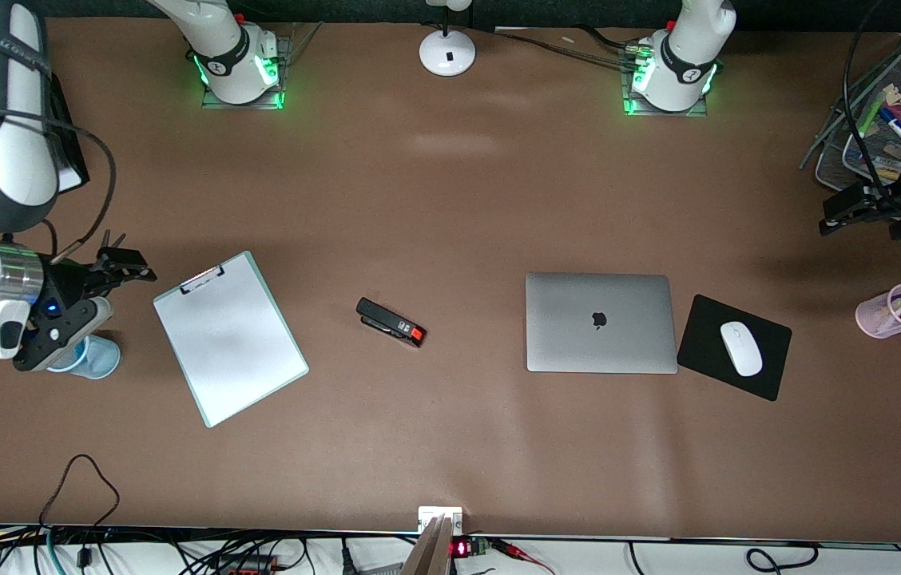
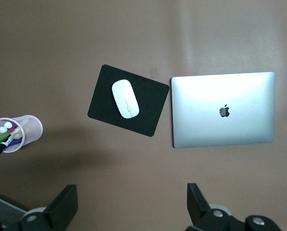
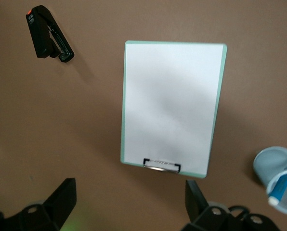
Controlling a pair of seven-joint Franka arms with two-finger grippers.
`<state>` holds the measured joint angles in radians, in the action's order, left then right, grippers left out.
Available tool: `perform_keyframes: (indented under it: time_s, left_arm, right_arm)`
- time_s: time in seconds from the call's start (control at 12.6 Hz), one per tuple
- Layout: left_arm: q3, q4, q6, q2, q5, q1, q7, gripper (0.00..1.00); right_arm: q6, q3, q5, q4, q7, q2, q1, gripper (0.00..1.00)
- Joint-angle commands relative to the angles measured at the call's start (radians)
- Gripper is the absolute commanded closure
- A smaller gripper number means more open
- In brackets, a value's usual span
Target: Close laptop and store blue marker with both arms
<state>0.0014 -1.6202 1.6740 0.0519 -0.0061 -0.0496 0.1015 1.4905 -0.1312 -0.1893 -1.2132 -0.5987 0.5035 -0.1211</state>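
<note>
The laptop [image 1: 601,323] lies shut on the table, silver lid up with the dark apple logo showing; it also shows in the left wrist view [image 2: 223,109]. The blue marker [image 3: 284,187] stands in a light-blue cup [image 3: 273,166], its white end showing. In the front view the cup [image 1: 103,359] sits at the right arm's end, partly hidden by the right hand. My right gripper [image 1: 119,267] [image 3: 131,199] is open and empty above the table beside the clipboard. My left gripper [image 1: 838,216] [image 2: 131,202] is open and empty above the table at the left arm's end.
A white clipboard [image 1: 229,335] and a black stapler [image 1: 390,322] lie toward the right arm's end. A black mouse pad [image 1: 706,335] with a white mouse [image 1: 740,348] lies beside the laptop. A pink pen cup [image 1: 894,311], a mesh tray of markers [image 1: 890,120] and a lamp base [image 1: 447,52] stand nearby.
</note>
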Motion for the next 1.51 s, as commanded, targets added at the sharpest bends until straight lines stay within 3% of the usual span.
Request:
perform_keyframes:
  time_s: [0.0,0.4,0.87,1.43]
  left_arm:
    - [-0.003,0.036,-0.02,0.017,-0.02,-0.006,0.021,0.0]
    - [-0.003,0.036,-0.022,0.017,-0.02,-0.006,0.021,0.0]
    - [-0.003,0.036,-0.022,0.016,-0.02,-0.004,0.021,0.0]
    - [-0.003,0.036,-0.023,0.016,-0.02,-0.006,0.021,0.0]
  right_arm:
    - [-0.053,-0.004,0.016,-0.008,0.123,-0.016,0.005,0.0]
    - [-0.147,-0.005,0.037,-0.008,0.411,-0.089,0.003,0.0]
    - [-0.188,-0.002,0.111,0.03,0.422,-0.094,-0.009,0.0]
    - [-0.118,-0.007,0.169,0.044,0.487,-0.114,0.0,0.0]
